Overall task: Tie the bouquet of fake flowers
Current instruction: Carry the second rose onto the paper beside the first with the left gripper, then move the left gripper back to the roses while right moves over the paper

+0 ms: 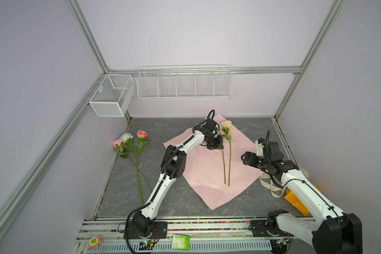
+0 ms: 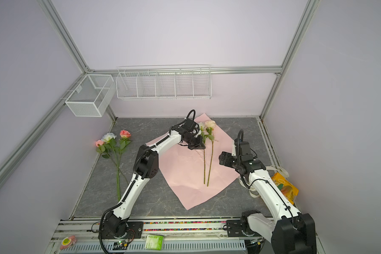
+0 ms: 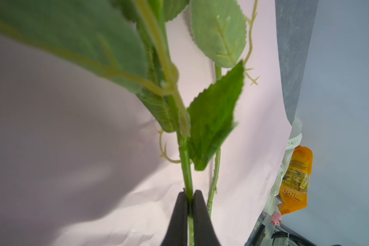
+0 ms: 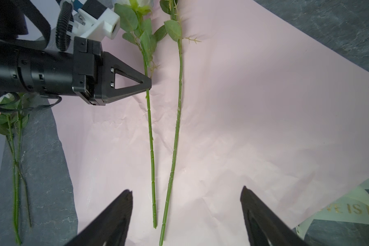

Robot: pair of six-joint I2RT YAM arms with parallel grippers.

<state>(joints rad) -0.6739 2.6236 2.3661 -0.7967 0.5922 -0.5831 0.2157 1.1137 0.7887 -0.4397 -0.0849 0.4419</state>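
Two roses of the bouquet of fake flowers lie side by side on a pink paper sheet (image 1: 198, 173). My left gripper (image 3: 190, 194) is shut on the stem (image 3: 186, 170) of the left one, just below its leaves. In both top views it (image 1: 222, 148) (image 2: 204, 147) sits at that stem's upper part. The peach rose (image 1: 226, 124) lies free beside it, and its stem (image 4: 177, 127) runs parallel to the held stem (image 4: 150, 132). Three more roses (image 1: 128, 143) lie on the table at the left. My right gripper (image 4: 186, 190) hovers open near the stems' lower ends with nothing between its fingers.
A cream lettered ribbon (image 4: 349, 208) and a yellow packet (image 2: 284, 184) lie at the table's right edge under the right arm. A mesh basket (image 1: 112, 96) and a wire rack (image 1: 183, 83) hang on the back walls.
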